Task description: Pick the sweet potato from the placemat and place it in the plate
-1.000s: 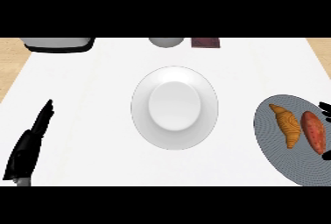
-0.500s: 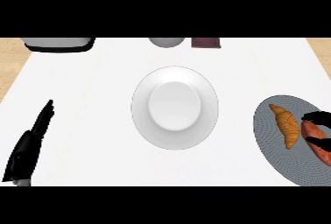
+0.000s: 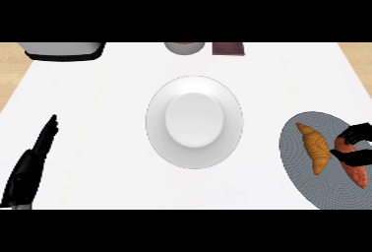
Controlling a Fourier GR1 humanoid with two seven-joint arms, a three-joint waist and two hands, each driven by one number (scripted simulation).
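The sweet potato (image 3: pixel 356 175), reddish orange and long, lies on the grey round placemat (image 3: pixel 305 167) at the right edge. My right hand (image 3: pixel 357 145) sits over its upper end, fingers and thumb curled round it and hiding that part. An orange croissant (image 3: pixel 315 148) lies just left of the sweet potato on the same mat. The white plate (image 3: pixel 195 88) stands in the middle of the counter with nothing on it. At the lower left my left hand (image 3: pixel 30 166) rests open, fingers pointing away from me.
Along the far edge stand a white and dark appliance (image 3: pixel 62 50) at the left, a grey cup (image 3: pixel 184 47) and a dark red box (image 3: pixel 228 48). The white countertop (image 3: pixel 102 123) lies bare between my left hand and the plate.
My right hand has come further in from the right edge over the placemat and curled round the sweet potato's upper end. The left hand and the plate have not moved.
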